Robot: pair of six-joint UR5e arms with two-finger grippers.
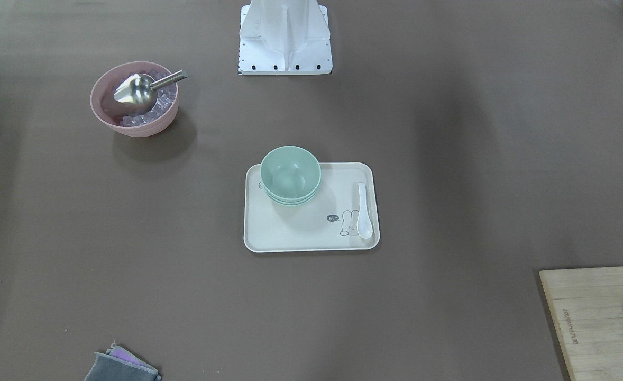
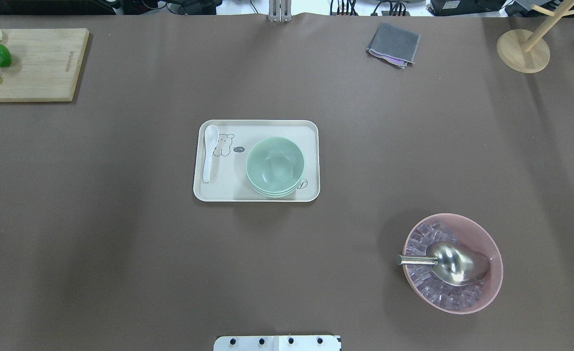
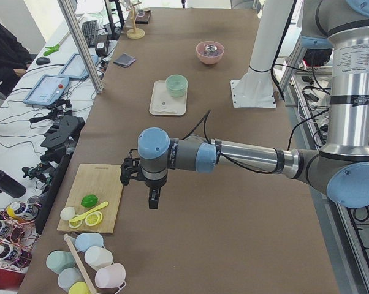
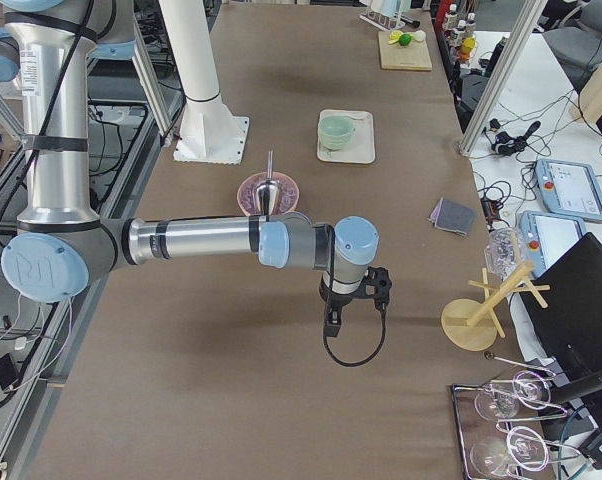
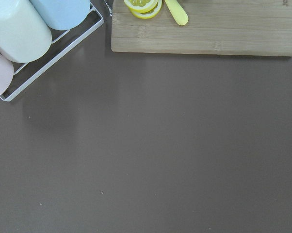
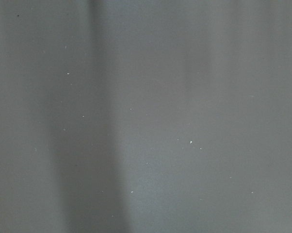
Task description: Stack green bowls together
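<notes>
**Bowls nested on tray while both arms hang wide**

Brown desk (image 2: 121, 253) carries the whole scene, with the robot's two arms reaching toward opposite ends. The left pincer (image 3: 152, 201) hangs well above the bare surface, pointing down. It shows only from the side, so whether it is released or clenched cannot be told. The right pincer (image 4: 331, 322) hangs likewise over bare desk at the other end, and its state cannot be told either. Its wrist camera shows plain brown surface.

Just beside the left pincer, on the operators' side, lies a wooden cutting board (image 3: 105, 184) bearing a lime (image 3: 89, 200) and lemon slices (image 3: 94, 218). Well apart from both pincers, between them at mid-desk, sits a cream tray (image 2: 258, 125). Near the right pincer, on its tray side, stands a pink bowl (image 2: 494, 265) filled with clear ice cubes (image 2: 428, 234). A metal scoop (image 2: 455, 263) rests in it, handle over the rim.

The three green bowls (image 2: 274, 163) sit nested one inside another, upright, on the half of the tray nearer the right pincer. A white spoon (image 2: 210, 153) lies flat along the tray's edge nearer the left pincer, apart from the bowls.
</notes>
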